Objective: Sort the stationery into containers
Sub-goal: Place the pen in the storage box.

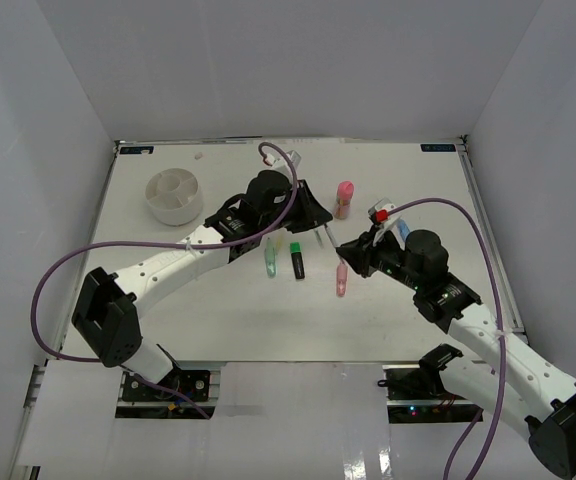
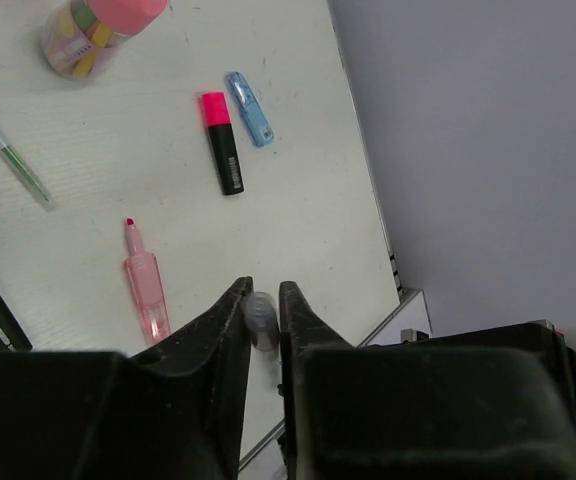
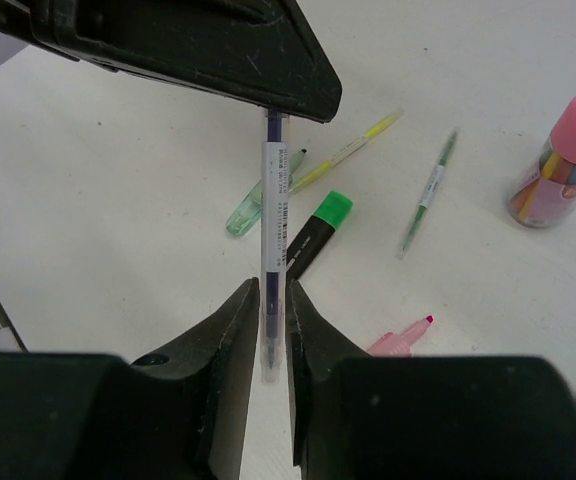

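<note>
A thin clear pen (image 3: 274, 200) with a dark grip hangs in the air between my two grippers. My left gripper (image 2: 264, 295) is shut on one end of it (image 2: 261, 318). My right gripper (image 3: 273, 290) is closed around the other end. In the top view the left gripper (image 1: 320, 228) and right gripper (image 1: 343, 245) meet above the table's middle. On the table lie a pale green marker (image 1: 271, 260), a green-capped marker (image 1: 297, 262), a pink marker (image 1: 341, 280), a red-capped marker (image 1: 378, 213) and a blue one (image 1: 403, 228). The pink tube (image 1: 344, 198) stands behind. The white organiser cup (image 1: 173, 195) sits at the far left.
A thin yellow pen (image 3: 348, 150) and a thin green pen (image 3: 428, 190) lie near the pink tube (image 3: 558, 160). White walls enclose the table on three sides. The table's right edge (image 2: 393, 270) shows close in the left wrist view.
</note>
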